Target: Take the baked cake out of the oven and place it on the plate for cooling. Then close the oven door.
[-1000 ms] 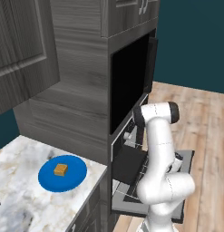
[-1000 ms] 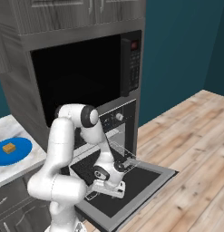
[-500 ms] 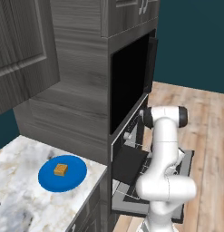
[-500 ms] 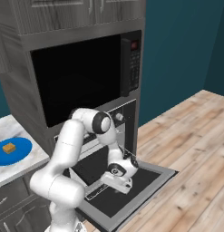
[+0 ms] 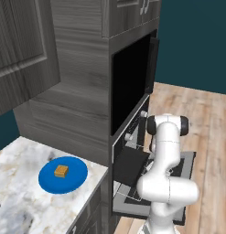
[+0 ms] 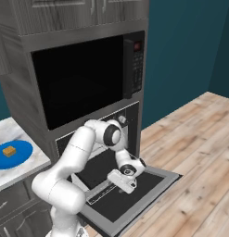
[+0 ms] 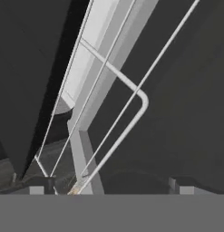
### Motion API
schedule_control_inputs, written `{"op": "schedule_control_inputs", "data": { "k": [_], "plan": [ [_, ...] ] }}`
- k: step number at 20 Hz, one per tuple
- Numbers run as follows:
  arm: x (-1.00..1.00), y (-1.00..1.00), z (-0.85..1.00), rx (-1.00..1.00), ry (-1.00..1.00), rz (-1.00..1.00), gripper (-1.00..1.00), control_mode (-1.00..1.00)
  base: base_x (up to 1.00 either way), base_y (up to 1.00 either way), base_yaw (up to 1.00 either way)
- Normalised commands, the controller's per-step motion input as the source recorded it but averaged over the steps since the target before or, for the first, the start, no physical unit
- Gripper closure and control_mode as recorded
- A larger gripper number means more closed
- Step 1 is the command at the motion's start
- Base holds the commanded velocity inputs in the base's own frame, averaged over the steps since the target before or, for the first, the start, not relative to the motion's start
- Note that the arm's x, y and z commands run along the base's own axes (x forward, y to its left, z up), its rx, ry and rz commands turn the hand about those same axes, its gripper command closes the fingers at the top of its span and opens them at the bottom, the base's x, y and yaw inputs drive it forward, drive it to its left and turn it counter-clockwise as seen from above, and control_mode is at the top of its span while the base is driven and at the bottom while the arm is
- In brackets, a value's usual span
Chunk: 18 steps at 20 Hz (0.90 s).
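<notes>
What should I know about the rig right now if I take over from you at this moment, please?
Gripper: open and empty, low over the dropped oven door, by the pulled-out wire rack.
Baked cake: already on the blue plate on the marble counter, to the arm's left.
Oven: door down flat.
Done: cake out and plated.
Left: get under the door's front edge, probably, and swing it shut; the rack may need pushing in first.
</notes>
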Motion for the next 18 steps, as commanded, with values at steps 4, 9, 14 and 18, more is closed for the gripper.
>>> {"op": "schedule_control_inputs", "data": {
  "k": [4, 9, 14, 18],
  "plan": [
    [0.48, 0.01, -0.45, 0.1, 0.14, 0.0, -1.0, -1.0, 0.0, 0.0, 0.0],
    [0.5, 0.05, -0.42, 0.09, 0.12, 0.0, -1.0, -1.0, 0.0, 0.0, 0.0],
    [0.42, 0.14, -0.5, 0.07, 0.12, 0.0, -1.0, -1.0, 0.0, 0.0, 0.0],
    [0.25, 0.28, -0.48, 0.06, 0.11, 0.0, -1.0, -1.0, 0.0, 0.0, 0.0]
  ]
}}
